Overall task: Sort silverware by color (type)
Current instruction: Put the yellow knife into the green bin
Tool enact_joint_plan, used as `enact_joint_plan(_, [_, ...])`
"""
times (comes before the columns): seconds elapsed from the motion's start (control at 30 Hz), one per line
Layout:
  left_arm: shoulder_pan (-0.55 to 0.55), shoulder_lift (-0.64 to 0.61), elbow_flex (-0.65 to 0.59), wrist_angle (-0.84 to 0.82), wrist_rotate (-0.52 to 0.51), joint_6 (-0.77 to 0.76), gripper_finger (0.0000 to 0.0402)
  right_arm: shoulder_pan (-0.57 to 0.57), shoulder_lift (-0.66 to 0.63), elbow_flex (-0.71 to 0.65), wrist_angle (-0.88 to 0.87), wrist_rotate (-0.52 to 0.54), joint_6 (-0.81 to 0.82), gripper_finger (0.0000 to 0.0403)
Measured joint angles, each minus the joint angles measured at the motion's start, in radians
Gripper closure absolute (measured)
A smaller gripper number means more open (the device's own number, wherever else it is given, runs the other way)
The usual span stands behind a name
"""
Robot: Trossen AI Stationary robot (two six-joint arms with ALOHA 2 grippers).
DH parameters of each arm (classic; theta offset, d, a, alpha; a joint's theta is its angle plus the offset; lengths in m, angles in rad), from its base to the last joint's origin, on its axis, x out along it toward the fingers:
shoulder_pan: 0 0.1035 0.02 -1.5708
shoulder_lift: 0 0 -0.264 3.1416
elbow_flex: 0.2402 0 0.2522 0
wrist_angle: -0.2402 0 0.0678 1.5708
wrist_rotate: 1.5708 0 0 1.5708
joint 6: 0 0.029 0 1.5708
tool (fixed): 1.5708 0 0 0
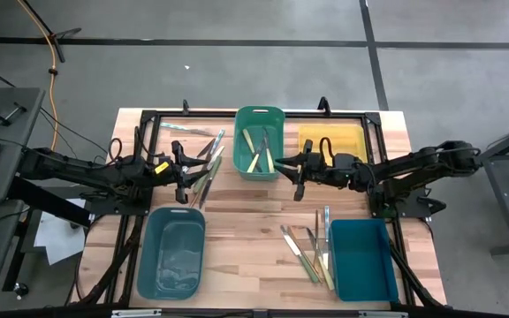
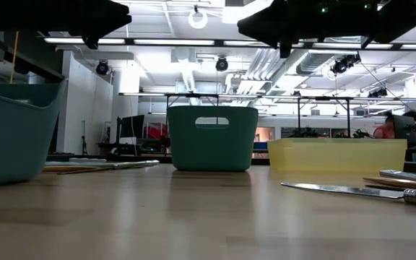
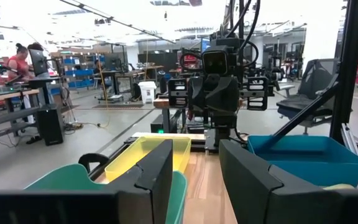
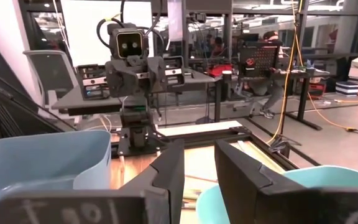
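left fingers (image 1: 180, 178): I'm hovering them over the desk (image 1: 246, 221), just beside the left silverware pile (image 1: 206, 168); left wrist view is showing a clear gap between the two fingers (image 3: 154, 180) with nothing in it, so spread and released.
left silverware pile: lying loose on the desk between my left fingers and the green bin (image 1: 259, 141); green and pale handles fanned out, overlapping.
light teal bin (image 1: 171, 252): sitting at the near left of the desk; I can't tell if any utensil is in it.
green bin: standing at the far middle; a few pale-handled pieces leaning inside.
right fingers (image 1: 296, 170): I'm holding them raised just beside the green bin's right edge; right wrist view is showing them parted (image 4: 166, 174) and gripping nothing.
yellow bin (image 1: 330, 141): sitting at the far right, behind my right arm; contents unclear.
near silverware group (image 1: 312, 247): lying on the desk just beside the dark teal bin (image 1: 360, 258), several pieces side by side, well apart from both fingers.
step in hand, my guess: I'm holding both arms still, raised high.
doing it well: I'll be choosing an outer piece, lining the fingers across its handle, coming straight down so neighbours aren't dragged along.
watch out: thin handles are lying flat, so a grab can slip or take two at once.
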Motion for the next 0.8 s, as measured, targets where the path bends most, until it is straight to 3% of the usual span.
enact_joint_plan(0.63, [0.000, 0.000, 0.000, 0.016, -0.001, 0.000, 0.0275, 0.000, 0.000, 0.000, 0.001, -0.030, 0.069, 0.0318])
enact_joint_plan(0.8, [0.000, 0.000, 0.000, 0.016, -0.001, 0.000, 0.0275, 0.028, 0.002, 0.040, -0.025, -0.143, 0.068, 0.0318])
